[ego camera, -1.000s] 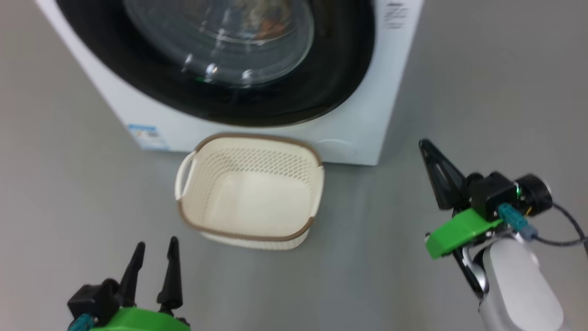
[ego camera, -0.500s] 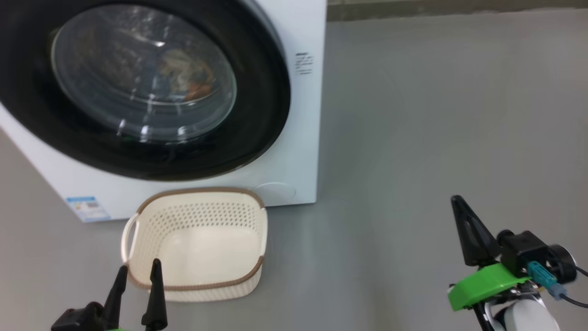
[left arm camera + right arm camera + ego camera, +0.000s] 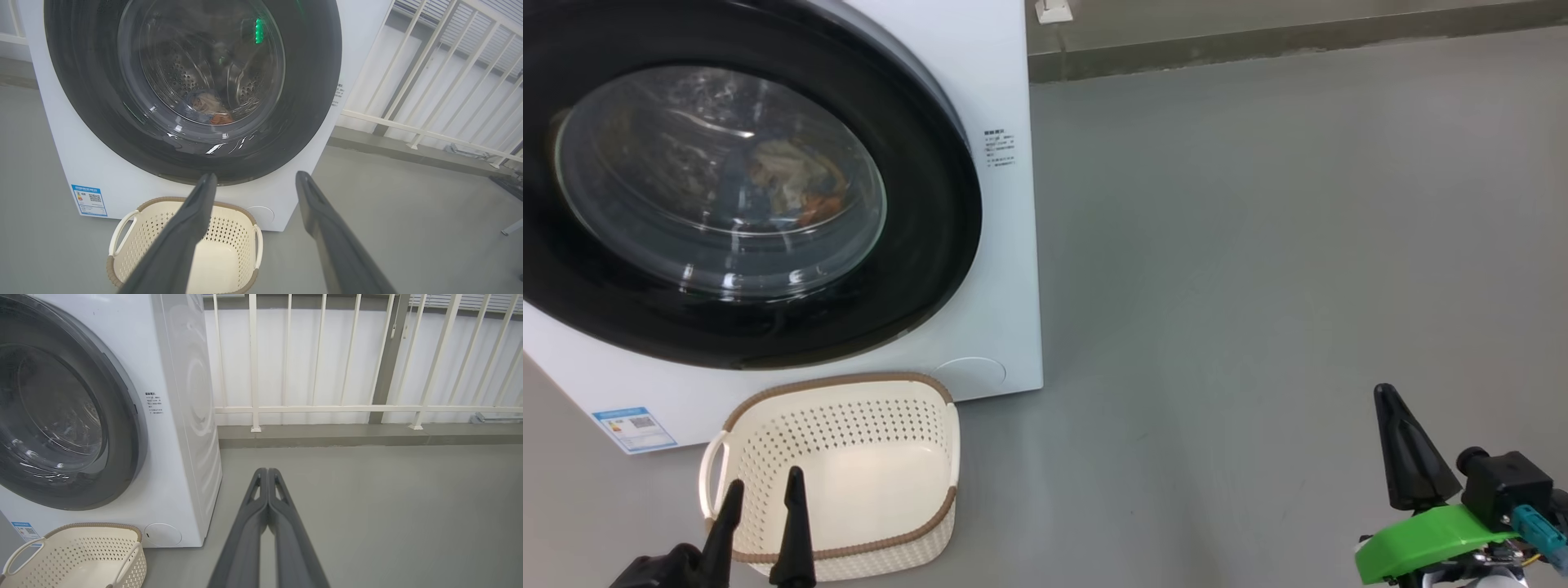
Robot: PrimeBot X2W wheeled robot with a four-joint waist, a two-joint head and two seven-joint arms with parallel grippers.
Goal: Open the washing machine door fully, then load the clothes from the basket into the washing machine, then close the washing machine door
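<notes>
Inside the washing machine (image 3: 1006,286), the clothes (image 3: 796,184)

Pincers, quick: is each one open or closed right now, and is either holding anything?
Left pincer: open, holding nothing.
Right pincer: closed, fingers pressed together, holding nothing.

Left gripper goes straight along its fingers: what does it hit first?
Probably the lower black rim of the washing machine door, after passing over the basket; clearance there is hard to judge.
</notes>
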